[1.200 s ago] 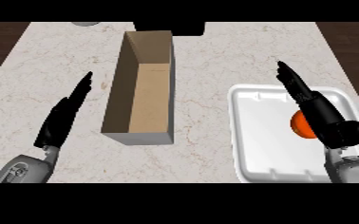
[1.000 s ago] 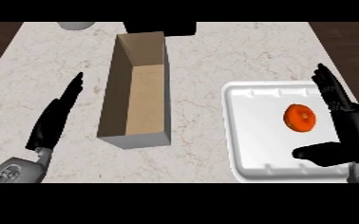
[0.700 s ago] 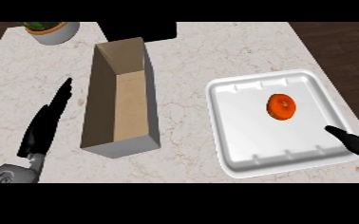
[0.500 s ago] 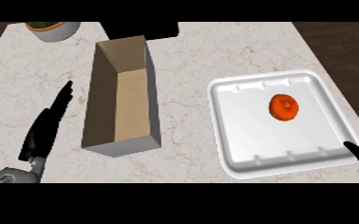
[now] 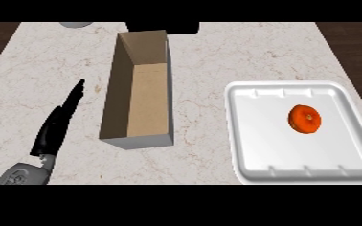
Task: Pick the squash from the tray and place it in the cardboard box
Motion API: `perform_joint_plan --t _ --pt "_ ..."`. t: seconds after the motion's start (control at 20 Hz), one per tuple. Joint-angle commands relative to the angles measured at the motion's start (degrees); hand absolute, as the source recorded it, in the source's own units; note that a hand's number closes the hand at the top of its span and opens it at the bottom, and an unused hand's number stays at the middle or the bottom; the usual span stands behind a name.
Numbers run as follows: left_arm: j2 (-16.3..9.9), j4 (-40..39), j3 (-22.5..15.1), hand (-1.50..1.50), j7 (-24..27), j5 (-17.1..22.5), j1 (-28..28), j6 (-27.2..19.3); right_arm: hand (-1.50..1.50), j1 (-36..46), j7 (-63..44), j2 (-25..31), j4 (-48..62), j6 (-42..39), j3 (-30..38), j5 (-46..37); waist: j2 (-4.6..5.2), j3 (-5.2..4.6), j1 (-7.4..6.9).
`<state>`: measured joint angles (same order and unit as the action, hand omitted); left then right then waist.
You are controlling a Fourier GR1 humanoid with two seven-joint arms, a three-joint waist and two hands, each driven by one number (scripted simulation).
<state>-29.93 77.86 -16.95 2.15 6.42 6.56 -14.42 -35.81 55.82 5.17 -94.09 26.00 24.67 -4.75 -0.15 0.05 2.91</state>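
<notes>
Lying on the white tray [image 5: 249,124] at the right side of the marble worktop [image 5: 212,52], the orange squash [image 5: 305,118] sits toward the right part of the tray, and nothing touches it. The cardboard box [image 5: 120,91] stands open to the left of the tray, apart from it. The left robot hand [image 5: 58,124] shows at the lower left, beside the box, with straight fingers and holding nothing. The right robot hand does not appear.

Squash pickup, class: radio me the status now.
Left hand open, resting left of cardboard box. Right hand out of view. Squash untouched on tray. Nothing in the way.
</notes>
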Motion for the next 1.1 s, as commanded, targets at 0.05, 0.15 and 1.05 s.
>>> perform_joint_plan --t 0.05,0.15,1.05 --pt "0.40 1.43 -0.37 0.00 0.55 -1.30 -0.36 1.75 -1.50 -11.17 -4.23 -4.96 -9.48 5.00 -7.07 -7.61 0.17 -0.13 -2.39" --pt "2.84 -0.42 -1.42 0.00 -0.88 -2.41 2.47 0.71 -1.50 -15.27 -12.44 -5.04 -17.24 5.30 -9.17 -12.44 0.41 -0.22 -2.33" --pt "5.95 -3.38 1.62 0.00 0.52 -6.26 2.35 4.13 -1.50 -3.18 -61.62 -4.24 -27.70 -4.90 -18.16 -46.30 0.21 -0.08 -2.88"
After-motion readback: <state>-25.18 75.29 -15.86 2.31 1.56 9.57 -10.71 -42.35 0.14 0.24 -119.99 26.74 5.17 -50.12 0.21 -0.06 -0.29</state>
